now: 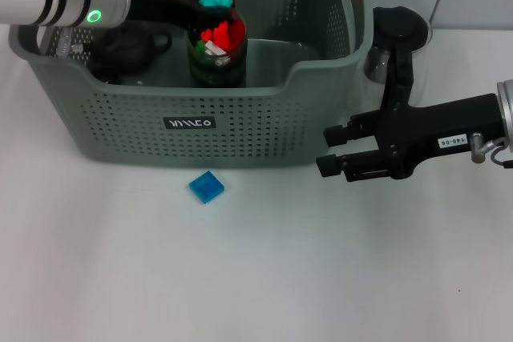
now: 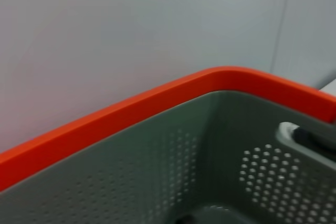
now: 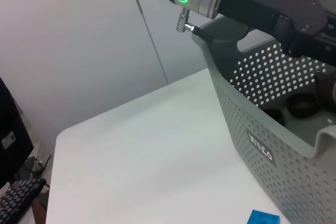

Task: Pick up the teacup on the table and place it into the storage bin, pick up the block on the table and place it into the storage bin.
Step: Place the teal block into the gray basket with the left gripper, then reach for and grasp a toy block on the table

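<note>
The grey perforated storage bin stands at the back of the white table. My left gripper reaches in over its left rim and hangs above the contents. In the right wrist view a small dark teacup stands on the bin floor next to a dark teapot. A blue block lies flat on the table just in front of the bin, also seen low in the right wrist view. To the right of the bin my right gripper hovers open and holds nothing, its fingers pointing toward the bin.
Inside the bin, a dark jar holds red, green and white pieces. A greyish glassy object stands behind my right arm by the bin's right wall. The bin's orange rim edge crosses the left wrist view. White table spreads in front.
</note>
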`<state>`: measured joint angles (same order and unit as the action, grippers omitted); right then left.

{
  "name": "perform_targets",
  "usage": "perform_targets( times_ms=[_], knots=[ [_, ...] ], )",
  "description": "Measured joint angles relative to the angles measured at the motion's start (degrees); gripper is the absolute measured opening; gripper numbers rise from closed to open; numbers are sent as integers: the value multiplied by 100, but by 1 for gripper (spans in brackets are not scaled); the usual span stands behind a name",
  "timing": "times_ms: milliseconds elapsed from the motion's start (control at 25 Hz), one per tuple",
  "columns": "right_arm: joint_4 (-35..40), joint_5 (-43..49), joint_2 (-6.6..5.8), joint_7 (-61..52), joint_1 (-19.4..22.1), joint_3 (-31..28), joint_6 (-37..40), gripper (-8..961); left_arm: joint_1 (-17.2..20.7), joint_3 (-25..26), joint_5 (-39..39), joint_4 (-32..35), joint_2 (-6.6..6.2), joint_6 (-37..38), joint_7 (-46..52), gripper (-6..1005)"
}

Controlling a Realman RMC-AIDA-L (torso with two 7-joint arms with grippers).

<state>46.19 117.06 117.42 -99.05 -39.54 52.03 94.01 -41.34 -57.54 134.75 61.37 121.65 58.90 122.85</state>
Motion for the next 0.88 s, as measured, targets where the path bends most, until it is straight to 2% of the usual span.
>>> perform_targets(
  times_ms=[720,880],
  knots=[
    [-6,12,0,0,-18,0,3,609,-75,-33,9,-80,22,-119,239,465],
    [-6,13,0,0,-3,1,4,609,6,13,-36,189,61,-48,425,618]
  ],
)
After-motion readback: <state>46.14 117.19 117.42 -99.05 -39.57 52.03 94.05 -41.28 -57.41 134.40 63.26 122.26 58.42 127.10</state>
